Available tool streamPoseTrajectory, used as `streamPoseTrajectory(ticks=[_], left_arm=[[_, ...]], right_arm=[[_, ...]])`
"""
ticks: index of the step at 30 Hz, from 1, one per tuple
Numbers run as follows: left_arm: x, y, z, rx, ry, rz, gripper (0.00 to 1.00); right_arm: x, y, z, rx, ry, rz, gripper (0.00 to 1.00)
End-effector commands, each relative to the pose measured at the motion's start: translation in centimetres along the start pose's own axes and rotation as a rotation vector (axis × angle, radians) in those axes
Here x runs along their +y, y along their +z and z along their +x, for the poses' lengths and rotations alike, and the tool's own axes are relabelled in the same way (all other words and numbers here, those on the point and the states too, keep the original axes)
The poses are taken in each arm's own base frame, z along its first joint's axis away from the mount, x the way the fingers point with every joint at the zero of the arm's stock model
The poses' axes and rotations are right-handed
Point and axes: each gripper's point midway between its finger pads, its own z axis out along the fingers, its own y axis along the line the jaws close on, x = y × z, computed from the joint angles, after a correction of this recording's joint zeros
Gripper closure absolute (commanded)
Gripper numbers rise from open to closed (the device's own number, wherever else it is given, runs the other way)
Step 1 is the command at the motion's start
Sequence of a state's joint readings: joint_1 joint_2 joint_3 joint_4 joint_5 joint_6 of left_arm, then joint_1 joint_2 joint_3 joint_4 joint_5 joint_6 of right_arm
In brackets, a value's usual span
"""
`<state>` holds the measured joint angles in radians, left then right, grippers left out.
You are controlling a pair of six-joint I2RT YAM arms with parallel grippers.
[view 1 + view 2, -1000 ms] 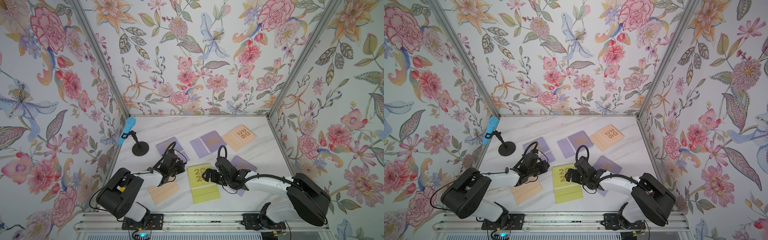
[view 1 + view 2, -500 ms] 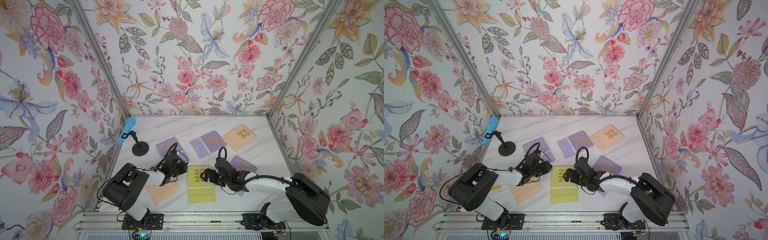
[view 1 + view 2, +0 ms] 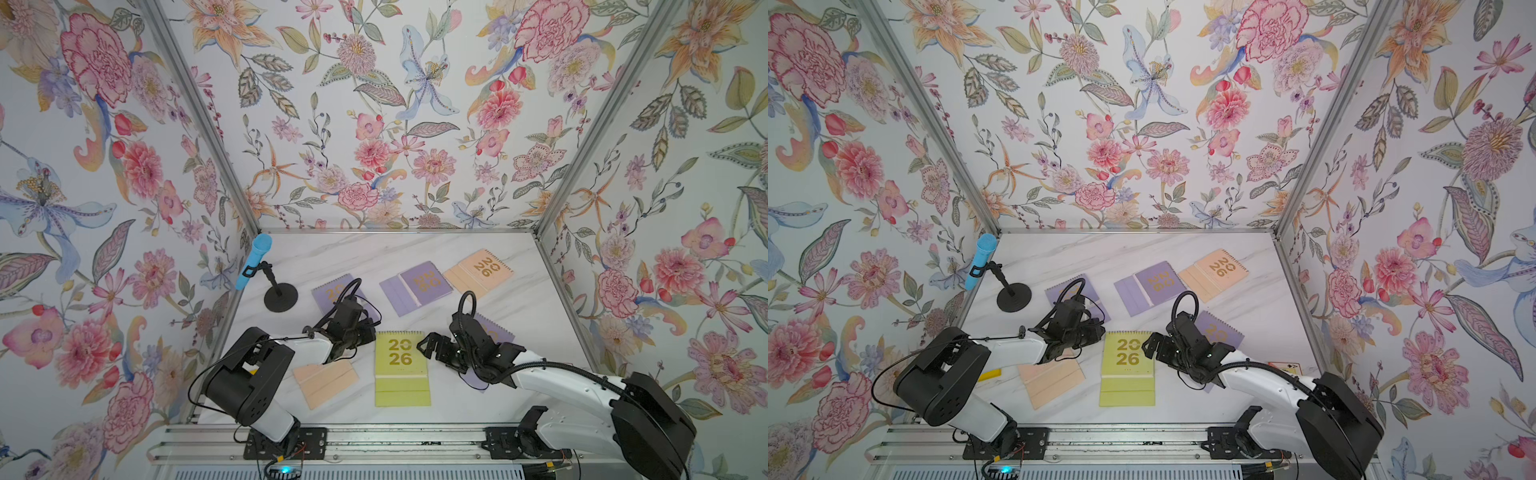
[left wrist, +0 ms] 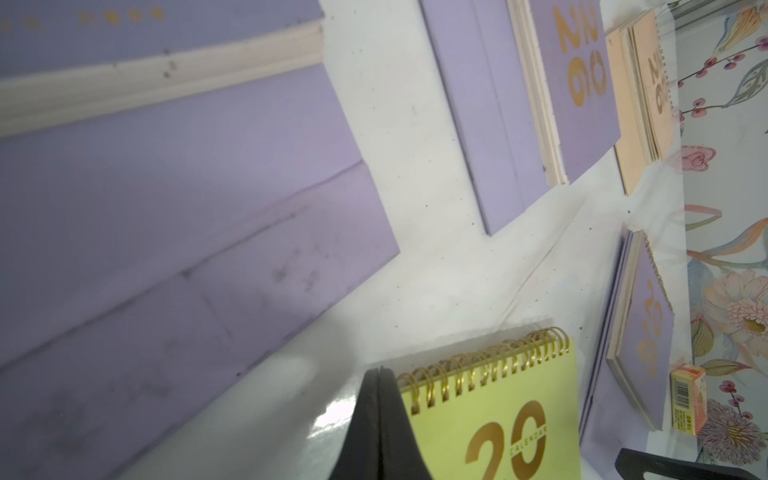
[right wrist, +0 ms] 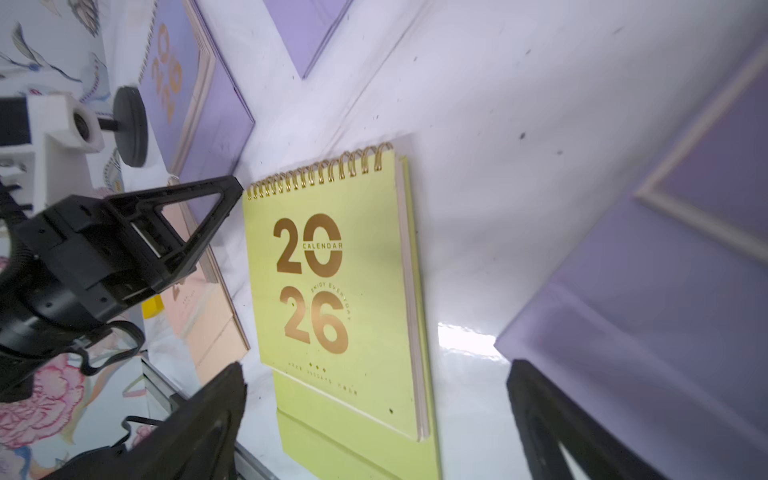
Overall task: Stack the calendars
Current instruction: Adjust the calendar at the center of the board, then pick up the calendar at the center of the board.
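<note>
My left pincer (image 3: 369,338), closed, sits beside the yellow calendar's (image 3: 401,365) spiral corner. My right pincer (image 3: 430,351) gapes by its opposite edge, with bare worktop (image 3: 415,249) beyond.

The flat yellow spiral-bound calendar (image 5: 332,291) carries gold "20" over "26", with "CALENDAR" across the zero and "ENJOY EVERYDAY" arched above the 26; its lowest line is too small to read. Gold "2026" also marks the far peach spiral-bound calendar (image 3: 484,268) and the neighbouring lavender spiral-bound calendar (image 3: 424,282). The small orange card box (image 4: 688,399) bears a barcode
</note>
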<state>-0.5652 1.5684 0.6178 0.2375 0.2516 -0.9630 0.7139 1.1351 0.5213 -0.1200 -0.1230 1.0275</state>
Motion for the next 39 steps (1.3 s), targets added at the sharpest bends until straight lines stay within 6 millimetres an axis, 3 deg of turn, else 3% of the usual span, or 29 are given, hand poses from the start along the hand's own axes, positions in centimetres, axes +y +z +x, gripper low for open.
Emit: streamPoseTrajectory(ticks=[1,6,10,15,22,27,39], left_arm=[[-3.1,-0.6,-2.4,-0.038,0.076,0.013,1.0],[-7.1,1.7,-3.1,-0.014,0.129,0.056,1.0],[-10.9,4.6,-2.2,0.028,0.176,0.096,1.0],[-15.0,8.3,-0.1,0.091,0.221,0.144,1.0],[-19.3,12.3,2.4,0.167,0.277,0.189,1.0],[-20.3,13.8,3.8,0.203,0.284,0.203,1.0],[-19.8,15.3,6.4,0.262,0.277,0.204,1.0]], right_arm=[[-4.9,-2.5,-1.4,-0.03,0.088,0.114,0.01],[-9.9,-5.7,-3.8,-0.087,0.229,0.141,0.01],[-13.1,-7.0,-4.7,-0.1,0.318,0.138,0.01],[-15.3,-8.1,-5.5,-0.116,0.354,0.164,0.01],[-16.8,-8.1,-5.3,-0.094,0.372,0.163,0.01],[-16.7,-7.8,-5.3,-0.076,0.362,0.152,0.01],[-16.8,-7.0,-5.2,-0.049,0.361,0.142,0.01]])
